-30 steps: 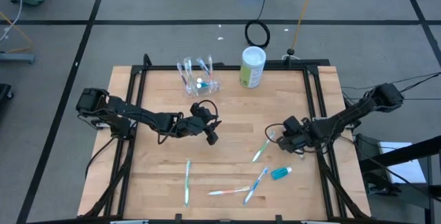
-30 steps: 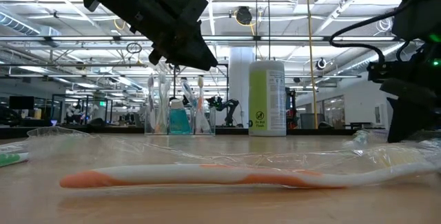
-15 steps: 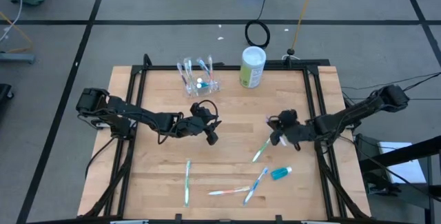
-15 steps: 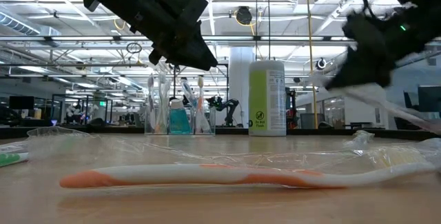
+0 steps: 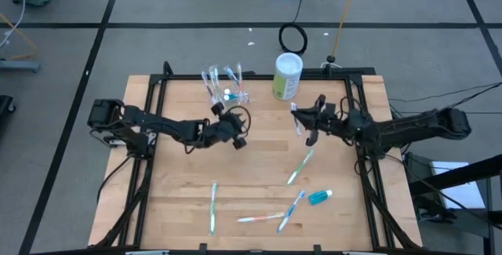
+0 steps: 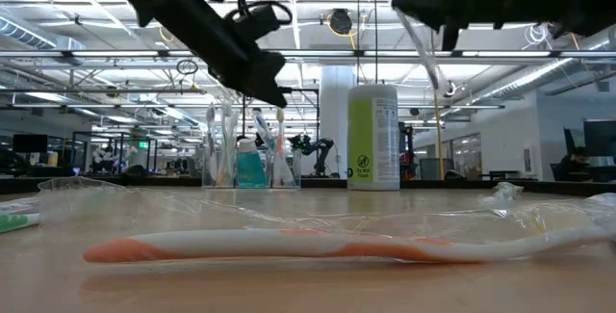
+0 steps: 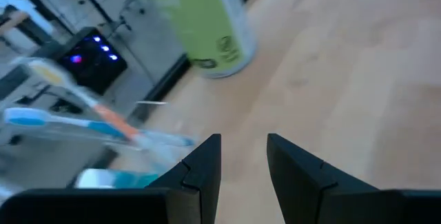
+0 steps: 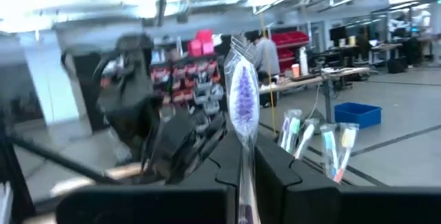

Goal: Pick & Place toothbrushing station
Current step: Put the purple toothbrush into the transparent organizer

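Desk of pale wood is seen from above with a small clear plastic cup-like holder near its far edge, slim pastel toothbrushes and a short blue toothpaste tube standing in it, and a tall white-and-green cylindrical canister just beside it on the right. The left hand is held over the desk just in front of the holder, and the right hand is raised in front of the canister, closed on a slim purple-bristled toothbrush. Four more pastel toothbrushes and a short blue toothpaste tube are left lying on the near half of the desk. In the low view, the holder is seen standing upright left of the canister, an orange-and-white toothbrush is laid flat in the foreground, and the purple-bristled toothbrush is carried high, tilted. In the left wrist view, the left hand is shown with its two fingers parted and nothing between them, the canister beyond. In the right wrist view, the right hand is shown clamped on the toothbrush, bristle end up, with the holder's brushes beyond.
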Tool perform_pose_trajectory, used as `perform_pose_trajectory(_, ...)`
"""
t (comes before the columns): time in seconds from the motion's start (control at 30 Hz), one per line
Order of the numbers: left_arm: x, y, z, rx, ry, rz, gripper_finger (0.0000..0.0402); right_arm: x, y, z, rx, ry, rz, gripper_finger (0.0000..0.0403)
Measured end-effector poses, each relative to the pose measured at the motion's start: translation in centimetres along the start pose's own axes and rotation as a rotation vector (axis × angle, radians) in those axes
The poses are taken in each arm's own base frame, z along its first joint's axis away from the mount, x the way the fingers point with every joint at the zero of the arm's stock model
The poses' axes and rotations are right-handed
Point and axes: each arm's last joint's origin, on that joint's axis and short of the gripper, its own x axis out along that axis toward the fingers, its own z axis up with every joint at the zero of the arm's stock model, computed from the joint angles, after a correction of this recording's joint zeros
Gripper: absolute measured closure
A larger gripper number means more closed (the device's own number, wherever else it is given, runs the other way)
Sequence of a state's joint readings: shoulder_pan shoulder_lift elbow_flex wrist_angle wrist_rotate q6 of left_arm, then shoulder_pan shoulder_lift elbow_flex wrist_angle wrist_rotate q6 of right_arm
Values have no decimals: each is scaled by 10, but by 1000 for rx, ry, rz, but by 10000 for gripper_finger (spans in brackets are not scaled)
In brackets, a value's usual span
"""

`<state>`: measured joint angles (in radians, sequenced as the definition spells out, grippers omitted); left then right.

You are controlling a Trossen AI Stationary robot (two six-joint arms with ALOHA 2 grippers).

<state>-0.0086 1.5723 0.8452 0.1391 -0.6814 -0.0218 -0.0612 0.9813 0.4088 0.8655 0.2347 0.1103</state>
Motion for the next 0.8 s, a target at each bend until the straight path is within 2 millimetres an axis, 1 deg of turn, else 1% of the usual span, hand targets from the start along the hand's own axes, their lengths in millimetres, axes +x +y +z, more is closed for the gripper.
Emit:
perform_pose_trajectory(0.07,7,10,-3,-17,35,27,277,6,-5,-6,-33,20,28,393)
perform_pose_trajectory(0.17,15,22,-9,-117,97,47,277,15,-10,-16,-27,18,86,393)
perform_pose_trajectory(0.23,19,25,-9,-200,113,-31,277,22,-12,-22,-19,-7,131,393)
perform_pose_trajectory(0.3,21,25,-7,-248,104,-171,277,29,-14,-27,-23,-18,167,393)
perform_pose_trajectory(0.37,21,21,0,-255,54,-338,277,35,-17,-31,-23,-3,207,392)
perform_pose_trajectory(0.43,17,15,7,-223,-14,-487,277,40,-19,-35,1,23,239,391)
perform_pose_trajectory(0.53,10,6,19,-185,-143,-644,277,48,-21,-39,62,52,264,391)
perform_pose_trajectory(0.63,2,0,30,-161,-276,-688,277,55,-20,-42,83,67,266,391)
perform_pose_trajectory(0.8,-4,-1,41,-149,-411,-657,277,64,-16,-47,86,98,343,390)
